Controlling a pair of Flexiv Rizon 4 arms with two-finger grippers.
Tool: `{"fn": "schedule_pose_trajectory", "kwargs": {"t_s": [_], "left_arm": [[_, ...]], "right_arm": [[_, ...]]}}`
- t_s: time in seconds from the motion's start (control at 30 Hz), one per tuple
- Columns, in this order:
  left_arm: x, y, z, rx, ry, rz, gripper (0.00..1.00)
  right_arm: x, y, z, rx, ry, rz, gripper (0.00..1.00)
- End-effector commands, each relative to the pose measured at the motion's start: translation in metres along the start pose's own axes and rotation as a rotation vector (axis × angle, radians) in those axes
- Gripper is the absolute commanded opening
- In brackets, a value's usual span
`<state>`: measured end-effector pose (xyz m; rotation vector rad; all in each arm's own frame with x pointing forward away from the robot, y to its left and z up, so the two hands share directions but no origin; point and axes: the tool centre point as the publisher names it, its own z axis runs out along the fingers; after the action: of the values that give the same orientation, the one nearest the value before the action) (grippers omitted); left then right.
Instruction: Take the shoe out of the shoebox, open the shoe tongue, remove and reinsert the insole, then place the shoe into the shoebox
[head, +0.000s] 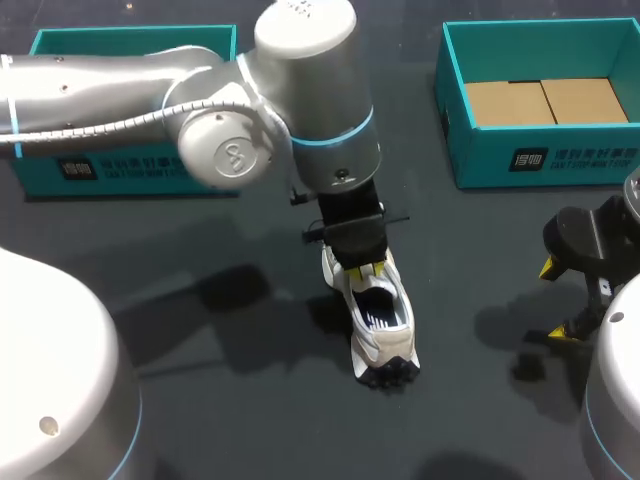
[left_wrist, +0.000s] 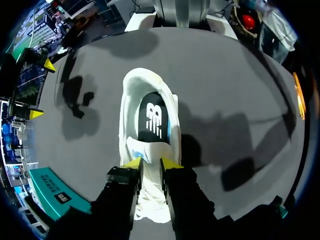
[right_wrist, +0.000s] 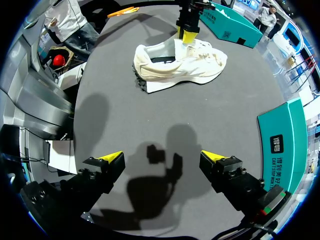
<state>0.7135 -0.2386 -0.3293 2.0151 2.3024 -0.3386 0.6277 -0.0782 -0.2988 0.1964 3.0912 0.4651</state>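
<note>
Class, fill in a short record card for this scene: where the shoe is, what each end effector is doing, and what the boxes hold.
shoe: out of the boxes, upright on the table, near the middle
left end effector: shut on the shoe's tongue
insole: dark, lying inside the shoe
right end effector: open, above bare table, apart from the shoe
right box: open, brown cardboard inside
left box: contents cannot be seen

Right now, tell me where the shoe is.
In the head view the shoe stands on the table near the middle, outside the left box and right box, the left gripper shut on its tongue.
</note>
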Motion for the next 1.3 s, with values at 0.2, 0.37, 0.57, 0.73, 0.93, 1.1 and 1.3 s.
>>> {"fn": "schedule_pose_trajectory", "kwargs": {"t_s": [0.2, 0.37, 0.57, 0.73, 0.93, 1.1, 1.3], "left_arm": [[-0.003, -0.006, 0.011, 0.002, -0.021, 0.006, 0.23], [-0.007, -0.004, -0.015, -0.037, -0.057, 0.011, 0.25], [-0.011, -0.008, 0.009, -0.021, -0.033, 0.002, 0.25], [-0.009, -0.013, 0.037, 0.007, 0.006, -0.005, 0.24], [-0.005, -0.02, 0.022, -0.008, -0.009, 0.012, 0.25], [-0.001, -0.028, -0.022, -0.055, -0.054, 0.025, 0.28], [0.006, -0.036, -0.06, -0.078, -0.023, -0.034, 0.37]], "right_arm": [[0.003, -0.001, -0.001, 0.001, -0.004, -0.001, 1.0], [0.003, -0.001, -0.001, 0.001, -0.004, -0.001, 1.0], [0.003, -0.001, -0.001, 0.001, -0.004, -0.001, 1.0], [0.003, -0.001, -0.001, 0.001, -0.004, -0.001, 1.0], [0.003, -0.001, -0.001, 0.001, -0.004, -0.001, 1.0], [0.003, -0.001, -0.001, 0.001, -0.004, -0.001, 1.0], [0.003, -0.001, -0.001, 0.001, -0.004, -0.001, 1.0]]}}
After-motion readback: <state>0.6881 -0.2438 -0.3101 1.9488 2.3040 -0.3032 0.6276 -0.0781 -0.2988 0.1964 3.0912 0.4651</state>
